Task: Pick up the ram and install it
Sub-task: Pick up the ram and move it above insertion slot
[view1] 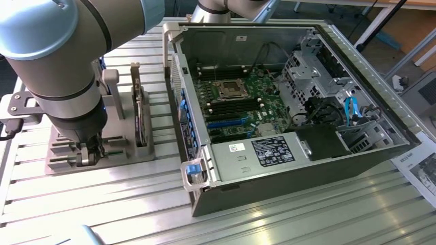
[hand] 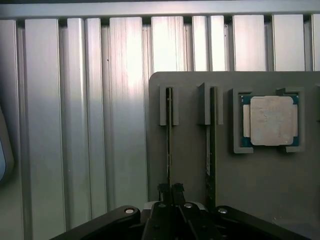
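End effector (hand: 170,190) clamped on one ram (hand: 169,142), second stick (hand: 211,145) beside; one processor chip (hand: 270,120).

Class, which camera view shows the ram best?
The wrist view: the ram stands edge-on in the grey holder, with the gripper closed on it. In the exterior view the arm largely hides it.

Silver-grey arm (view1: 54,66) w/ blk gripper (hand: 170,189) (shiny screws (hand: 129,211)).
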Motion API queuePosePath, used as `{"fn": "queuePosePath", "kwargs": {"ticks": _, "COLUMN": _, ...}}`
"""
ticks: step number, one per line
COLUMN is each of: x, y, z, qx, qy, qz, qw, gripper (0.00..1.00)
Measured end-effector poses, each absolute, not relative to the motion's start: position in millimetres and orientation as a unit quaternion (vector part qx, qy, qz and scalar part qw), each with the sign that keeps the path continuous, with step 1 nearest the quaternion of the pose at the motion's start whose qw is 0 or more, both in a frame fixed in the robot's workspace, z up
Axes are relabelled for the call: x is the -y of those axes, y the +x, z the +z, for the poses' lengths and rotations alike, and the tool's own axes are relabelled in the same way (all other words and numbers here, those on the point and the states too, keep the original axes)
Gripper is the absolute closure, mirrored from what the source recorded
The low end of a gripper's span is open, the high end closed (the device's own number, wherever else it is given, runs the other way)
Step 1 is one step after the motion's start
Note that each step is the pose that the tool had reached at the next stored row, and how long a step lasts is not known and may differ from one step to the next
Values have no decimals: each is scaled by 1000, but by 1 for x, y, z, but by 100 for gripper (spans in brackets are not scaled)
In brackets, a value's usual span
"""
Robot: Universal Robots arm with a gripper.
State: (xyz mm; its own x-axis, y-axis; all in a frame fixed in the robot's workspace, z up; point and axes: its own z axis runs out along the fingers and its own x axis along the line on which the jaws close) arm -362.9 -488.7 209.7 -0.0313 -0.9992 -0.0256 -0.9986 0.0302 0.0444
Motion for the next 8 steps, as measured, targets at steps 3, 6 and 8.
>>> {"fn": "queuePosePath", "kwargs": {"ticks": 3, "x": 489, "y": -363, "z": 210, "qx": 715, "qy": 699, "qz": -25, "qw": 6, "gripper": 88}}
{"fn": "queuePosePath", "kwargs": {"ticks": 6, "x": 489, "y": -363, "z": 210, "qx": 715, "qy": 699, "qz": -25, "qw": 6, "gripper": 88}}
{"fn": "queuePosePath", "kwargs": {"ticks": 8, "x": 489, "y": -363, "z": 210, "qx": 715, "qy": 699, "qz": -25, "qw": 6, "gripper": 88}}
